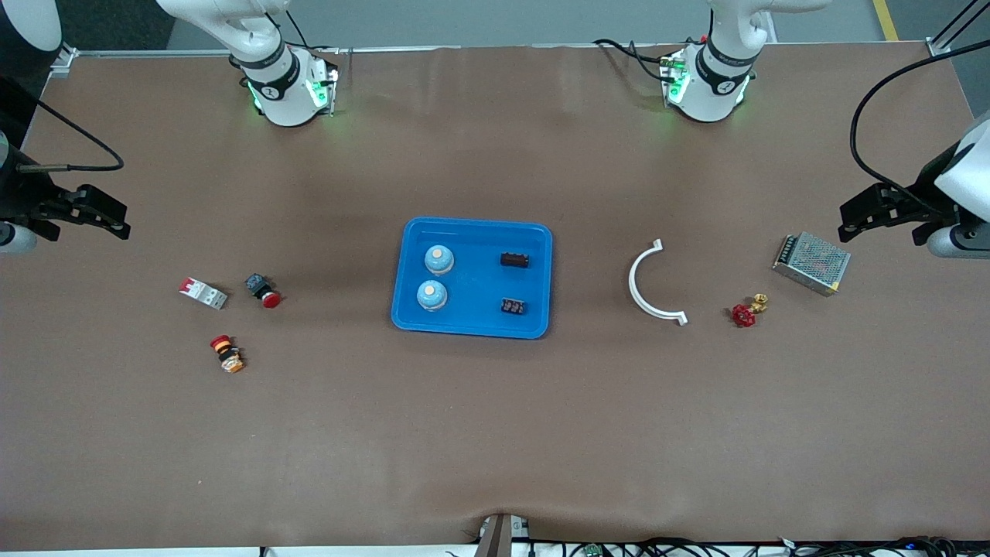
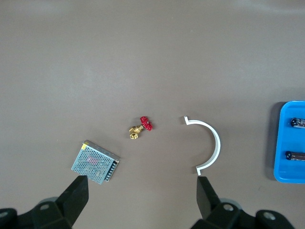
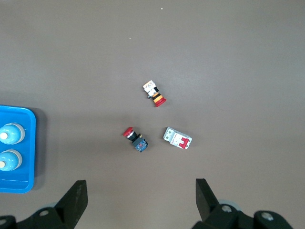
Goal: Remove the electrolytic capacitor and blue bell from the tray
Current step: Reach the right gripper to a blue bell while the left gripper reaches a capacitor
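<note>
A blue tray (image 1: 472, 329) lies mid-table. In it are two pale blue bells (image 1: 438, 260) (image 1: 432, 295) toward the right arm's end and two black capacitors (image 1: 515, 260) (image 1: 513, 307) toward the left arm's end. The bells also show in the right wrist view (image 3: 10, 133), and the capacitors in the left wrist view (image 2: 298, 122). My right gripper (image 1: 108, 216) (image 3: 141, 195) is open and empty, up over the right arm's end of the table. My left gripper (image 1: 858, 216) (image 2: 141, 195) is open and empty, up over the left arm's end beside a metal mesh box (image 1: 811, 263).
A white curved clamp (image 1: 646, 288) and a red-handled brass valve (image 1: 747, 311) lie between the tray and the mesh box. Toward the right arm's end lie a white and red breaker (image 1: 203, 293) and two red push buttons (image 1: 263, 291) (image 1: 227, 353).
</note>
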Available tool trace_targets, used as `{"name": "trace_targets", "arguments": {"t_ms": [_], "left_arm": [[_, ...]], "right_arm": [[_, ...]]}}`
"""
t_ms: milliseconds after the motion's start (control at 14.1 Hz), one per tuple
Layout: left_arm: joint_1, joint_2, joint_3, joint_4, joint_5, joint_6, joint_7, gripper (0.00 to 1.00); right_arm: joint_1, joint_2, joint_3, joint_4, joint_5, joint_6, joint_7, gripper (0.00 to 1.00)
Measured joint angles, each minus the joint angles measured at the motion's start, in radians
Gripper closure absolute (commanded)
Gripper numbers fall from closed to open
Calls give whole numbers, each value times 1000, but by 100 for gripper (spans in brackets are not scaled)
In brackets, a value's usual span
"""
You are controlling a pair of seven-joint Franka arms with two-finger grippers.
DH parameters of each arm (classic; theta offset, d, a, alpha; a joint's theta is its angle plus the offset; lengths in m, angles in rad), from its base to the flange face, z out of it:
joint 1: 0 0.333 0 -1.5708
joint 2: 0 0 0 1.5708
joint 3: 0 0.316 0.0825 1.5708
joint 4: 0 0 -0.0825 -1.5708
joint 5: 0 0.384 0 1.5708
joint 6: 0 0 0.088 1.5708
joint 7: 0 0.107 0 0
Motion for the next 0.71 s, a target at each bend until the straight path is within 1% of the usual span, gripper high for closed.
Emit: {"name": "trace_targets", "arguments": {"t_ms": [355, 496, 638, 709], "left_arm": [[0, 0, 0, -4, 0, -1, -13, 0], [-1, 0, -2, -26, 0, -6, -18, 0], [-2, 0, -24, -61, -3, -6, -85, 0], [-3, 0, -50, -77, -3, -6, -150, 0]], "right_arm": [[0, 0, 2, 0, 1, -1, 0, 0], [7, 0, 11, 1, 4, -2, 1, 0], [47, 0, 19, 4, 10, -2, 54, 0], [87, 0, 22, 6, 13, -2, 113, 0]]}}
